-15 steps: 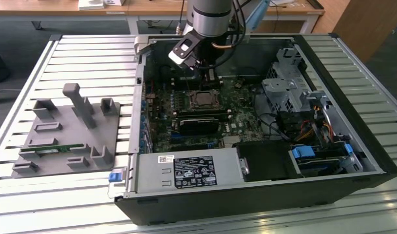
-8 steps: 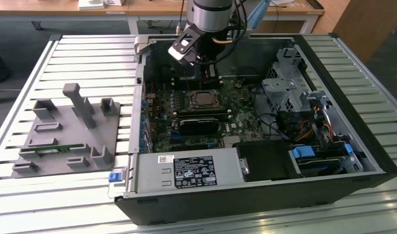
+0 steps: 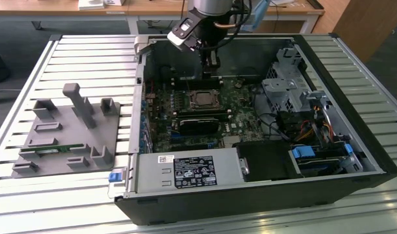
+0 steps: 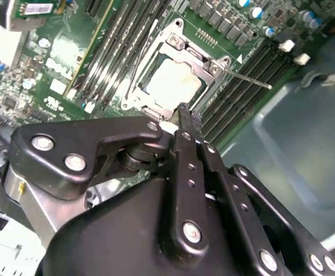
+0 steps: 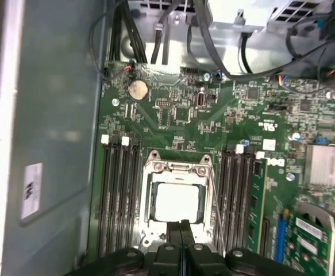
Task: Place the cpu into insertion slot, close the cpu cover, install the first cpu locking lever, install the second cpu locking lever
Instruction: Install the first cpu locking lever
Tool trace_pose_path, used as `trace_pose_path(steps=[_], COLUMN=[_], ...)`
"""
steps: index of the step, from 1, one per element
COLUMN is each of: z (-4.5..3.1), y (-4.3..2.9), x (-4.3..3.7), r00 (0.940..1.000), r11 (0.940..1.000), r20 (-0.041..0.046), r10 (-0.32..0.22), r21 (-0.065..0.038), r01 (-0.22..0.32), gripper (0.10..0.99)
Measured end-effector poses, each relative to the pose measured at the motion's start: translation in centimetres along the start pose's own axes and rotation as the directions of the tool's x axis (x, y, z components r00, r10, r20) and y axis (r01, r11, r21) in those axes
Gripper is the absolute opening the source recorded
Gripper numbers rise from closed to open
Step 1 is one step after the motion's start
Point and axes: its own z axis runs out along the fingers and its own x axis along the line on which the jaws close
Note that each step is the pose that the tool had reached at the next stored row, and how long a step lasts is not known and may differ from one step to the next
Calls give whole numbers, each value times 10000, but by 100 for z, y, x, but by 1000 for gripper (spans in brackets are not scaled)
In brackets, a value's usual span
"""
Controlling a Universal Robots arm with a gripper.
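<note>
The cpu (image 5: 177,201) is a pale silver square lying flat in the middle of the green motherboard, also visible as cpu (image 3: 202,99) in the exterior view. The cpu cover (image 5: 176,168), a silver metal frame, lies down around it; the insertion slot beneath them is hidden. A thin lever rod (image 5: 216,213) runs along one side of the frame, and in the second wrist view a lever rod (image 4: 250,79) sticks out past a corner. My gripper (image 5: 181,229) hovers just off the frame's edge, shut with nothing between its black fingertips (image 4: 185,118).
I am inside an open computer case (image 3: 354,161), close to its back wall. Memory slots (image 5: 118,195) flank the socket. A long black card (image 3: 199,122), a labelled power-supply box (image 3: 188,171) and a drive cage (image 3: 289,85) surround it. A grey fixture tray (image 3: 68,131) lies outside.
</note>
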Motion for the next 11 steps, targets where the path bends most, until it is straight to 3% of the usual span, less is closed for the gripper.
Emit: trace_pose_path(steps=[4, 7, 11], z=[-83, -83, -84], y=[1, 1, 1], x=[0, 0, 0], r00=[10000, 9988, 9926], r11=[10000, 9988, 9926], r20=[0, -3, -8], r10=[-21, -497, -1218], r21=[-1, -3, -2], r01=[21, 497, 1218], gripper=[106, 106, 106])
